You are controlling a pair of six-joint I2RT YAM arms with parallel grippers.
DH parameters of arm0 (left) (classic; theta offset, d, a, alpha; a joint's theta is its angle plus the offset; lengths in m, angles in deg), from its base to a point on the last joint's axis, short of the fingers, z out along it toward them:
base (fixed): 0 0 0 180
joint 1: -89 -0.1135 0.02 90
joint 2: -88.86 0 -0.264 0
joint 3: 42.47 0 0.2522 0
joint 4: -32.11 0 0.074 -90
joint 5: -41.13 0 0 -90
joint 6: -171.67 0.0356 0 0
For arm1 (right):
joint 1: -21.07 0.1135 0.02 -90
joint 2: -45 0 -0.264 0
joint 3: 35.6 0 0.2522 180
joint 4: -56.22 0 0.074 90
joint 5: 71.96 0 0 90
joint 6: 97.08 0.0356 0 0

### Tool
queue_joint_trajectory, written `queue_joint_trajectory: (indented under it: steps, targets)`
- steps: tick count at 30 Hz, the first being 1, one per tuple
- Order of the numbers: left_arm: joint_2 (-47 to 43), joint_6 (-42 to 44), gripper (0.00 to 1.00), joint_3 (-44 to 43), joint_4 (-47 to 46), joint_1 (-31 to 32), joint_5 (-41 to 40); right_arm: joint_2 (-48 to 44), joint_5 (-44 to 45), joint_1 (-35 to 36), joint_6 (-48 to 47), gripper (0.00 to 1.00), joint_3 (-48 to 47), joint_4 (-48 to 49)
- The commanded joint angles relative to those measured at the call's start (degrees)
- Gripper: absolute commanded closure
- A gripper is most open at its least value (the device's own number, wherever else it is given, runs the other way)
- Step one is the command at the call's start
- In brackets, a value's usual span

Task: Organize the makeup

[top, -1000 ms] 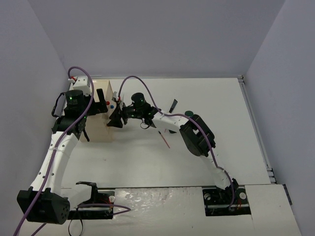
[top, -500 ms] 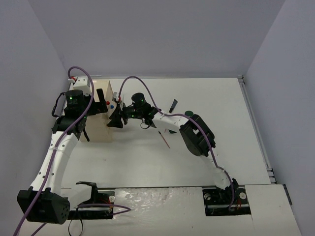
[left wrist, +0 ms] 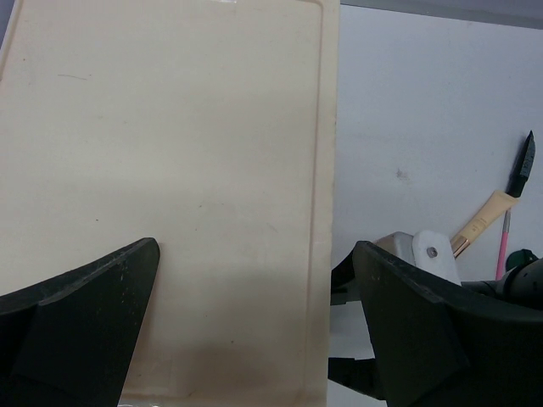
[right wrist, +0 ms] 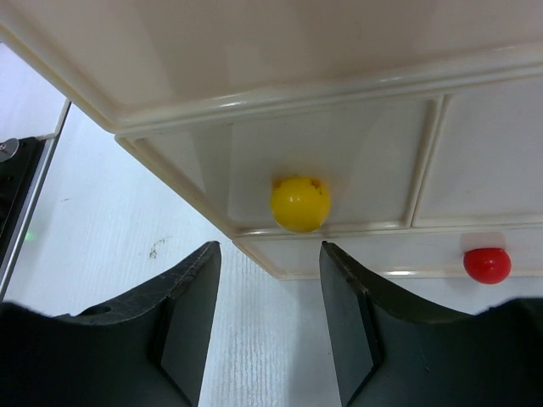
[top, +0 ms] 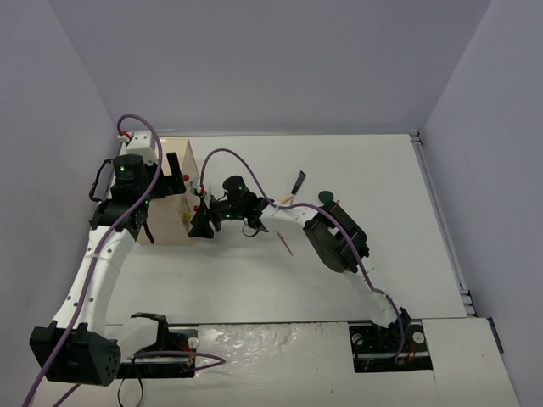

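My right gripper [right wrist: 269, 250] stands parted and empty before the box's [top: 172, 227] yellow knob [right wrist: 299, 203] at frame centre, my left gripper [left wrist: 254, 248] is wide above the box top, and the brush [top: 298, 181], compact [top: 323, 197] and pencil [top: 284, 242] lie right of centre.

White arms [top: 95, 259], black joints [top: 335, 239], purple cables [top: 141, 127]

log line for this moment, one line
right tool: open, facing yellow knob | left tool: open above box | brush: lying loose
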Motion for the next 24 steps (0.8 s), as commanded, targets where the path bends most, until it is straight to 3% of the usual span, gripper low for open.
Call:
queue_joint_trajectory:
  steps: [1, 7, 24]
  targets:
    - [1.16, -1.29, 0.03, -0.96, 2.47, -0.47, 0.24, -7.54, 0.97, -0.09, -1.18, 0.57, -0.27, 5.50]
    - [1.21, -1.38, 0.03, -0.96, 2.38, -0.47, 0.62, -9.48, 2.33, -0.53, -3.03, 0.61, 1.45, 4.87]
    - [1.21, -1.20, 0.03, -1.05, 2.55, -0.47, 0.73, -8.25, 0.79, -1.15, -8.22, 0.61, -0.72, 4.28]
